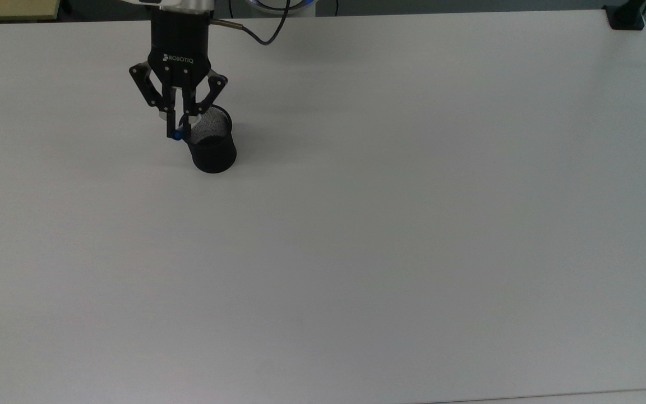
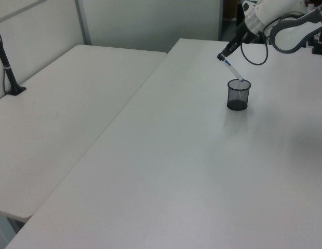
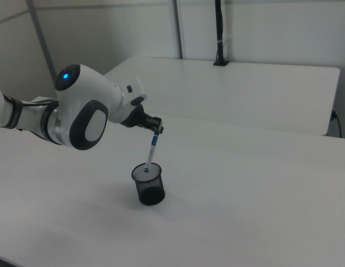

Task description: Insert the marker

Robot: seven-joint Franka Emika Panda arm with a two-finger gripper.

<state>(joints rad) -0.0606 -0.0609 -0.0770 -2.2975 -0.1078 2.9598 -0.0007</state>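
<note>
Table: white table (image 1: 390, 224), bare apart from a black mesh cup (image 1: 211, 147).
Top view: gripper (image 1: 179, 133) clenched on the marker (image 1: 176, 135), over the cup's rim.
Left view: marker (image 2: 233, 71) slants down into the cup (image 2: 238, 94).
Right view: marker (image 3: 152, 152), its lower end at the cup's mouth (image 3: 147, 172).

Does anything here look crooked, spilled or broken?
Nothing is spilled or broken. The marker hangs tilted in the gripper, its lower tip at the rim of the upright mesh cup. The table looks tidy.
</note>
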